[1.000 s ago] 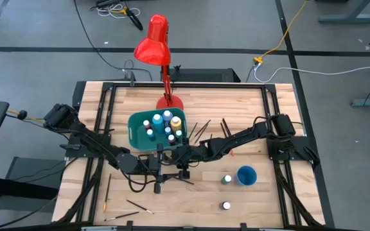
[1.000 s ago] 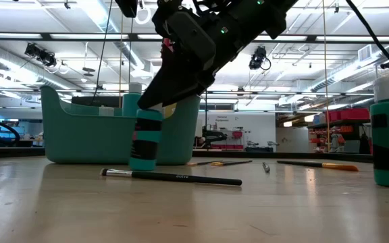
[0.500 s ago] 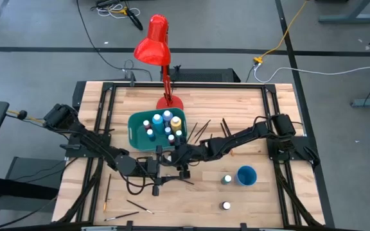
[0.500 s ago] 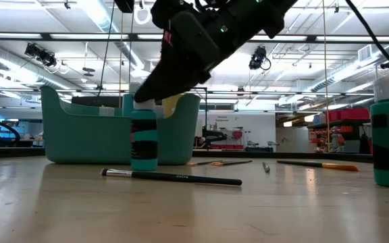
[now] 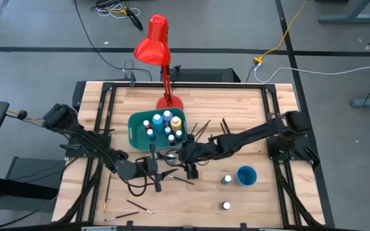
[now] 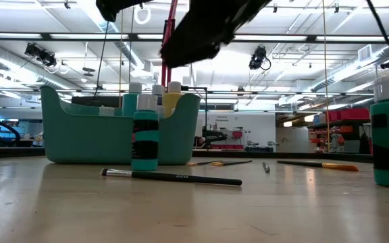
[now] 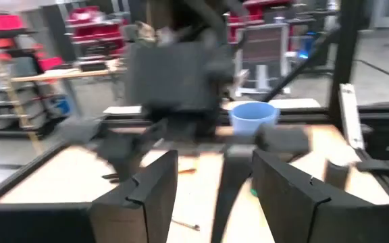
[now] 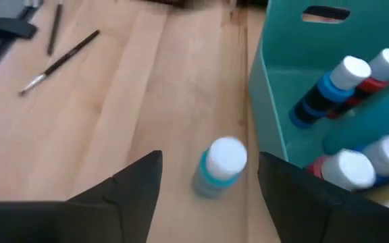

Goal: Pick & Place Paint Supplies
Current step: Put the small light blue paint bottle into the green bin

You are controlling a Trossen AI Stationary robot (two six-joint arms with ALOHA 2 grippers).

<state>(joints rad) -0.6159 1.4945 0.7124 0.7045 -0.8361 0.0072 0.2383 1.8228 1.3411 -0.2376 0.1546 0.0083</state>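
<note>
A teal paint bottle with a white cap stands upright on the table, just in front of the teal bin's near wall. My right gripper hangs open above it, one finger to each side of the cap and clear of it; in the low view the gripper is well above the bottle. The bin holds several white-capped bottles. A dark paintbrush lies flat in front of the teal bottle. My left gripper stands open and level near the bin's near side, with nothing held.
A red desk lamp stands behind the bin. A blue cup and two loose bottles sit at the near right. Brushes lie right of the bin and at the near left.
My right gripper has opened and let go of the teal bottle, then risen clear above it. The bottle, slightly tilted in the hold a second ago, now stands upright on the table by the bin.
</note>
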